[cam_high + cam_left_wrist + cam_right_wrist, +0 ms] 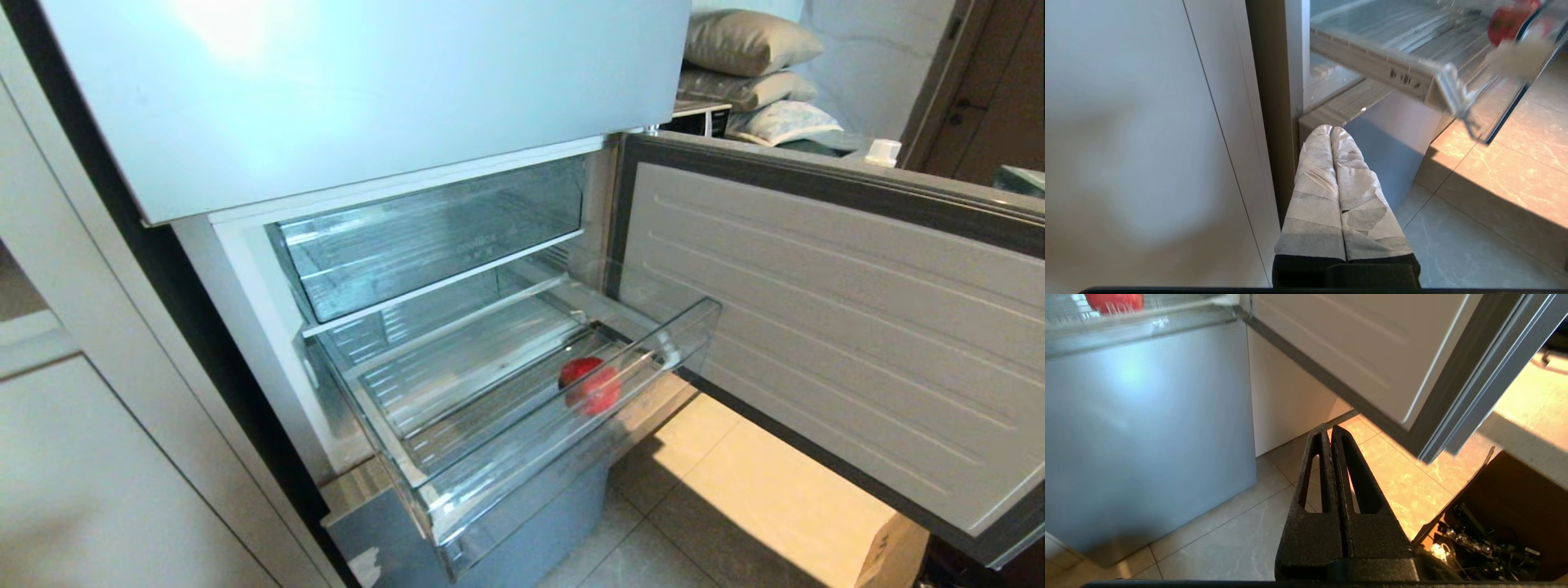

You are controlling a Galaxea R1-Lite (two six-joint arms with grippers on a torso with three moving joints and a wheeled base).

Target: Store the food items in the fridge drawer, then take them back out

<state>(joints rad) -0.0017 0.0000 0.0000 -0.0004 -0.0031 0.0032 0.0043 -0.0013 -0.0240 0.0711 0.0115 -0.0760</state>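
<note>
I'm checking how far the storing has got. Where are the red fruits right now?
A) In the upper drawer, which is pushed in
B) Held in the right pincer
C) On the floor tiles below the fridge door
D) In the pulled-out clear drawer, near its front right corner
D: the red fruits lie inside the pulled-out fridge drawer, near its front right corner, and both pincers are shut on nothing.

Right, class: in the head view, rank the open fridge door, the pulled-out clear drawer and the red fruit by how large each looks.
1. Fridge door: largest, though nearness to the camera enlarges it.
2. Drawer: clearly smaller than the door.
3. Fruit: smallest by far, lying inside the drawer near its front right corner.
</note>
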